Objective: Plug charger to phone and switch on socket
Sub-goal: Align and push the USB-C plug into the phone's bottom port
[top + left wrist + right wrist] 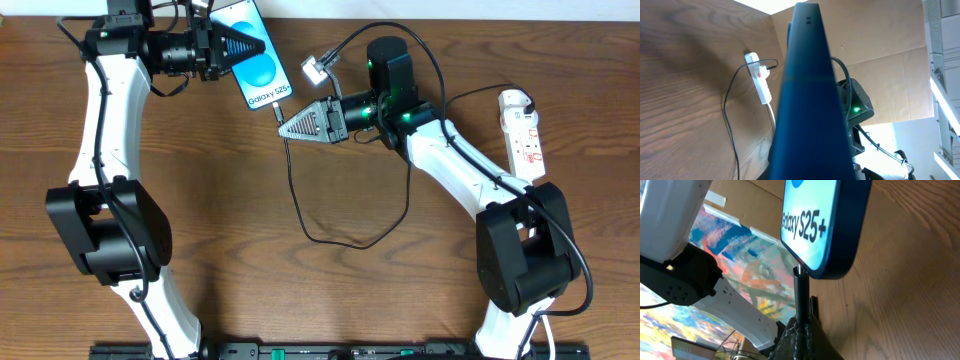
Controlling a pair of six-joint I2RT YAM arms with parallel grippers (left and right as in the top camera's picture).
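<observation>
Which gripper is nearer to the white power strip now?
Right. The right gripper, holding the charger plug at the phone, is well apart from the power strip on the robot's right side. The left gripper, clamping the phone, is even further away.

The table [250, 250] is matt grained wood, the phone [812, 225] glossy-screened, the socket [525, 135] smooth white plastic, the charger [801, 297] matt black.

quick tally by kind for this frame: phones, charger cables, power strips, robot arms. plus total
phone: 1
charger cable: 1
power strip: 1
robot arm: 2 (left arm, right arm)
Total: 5
</observation>
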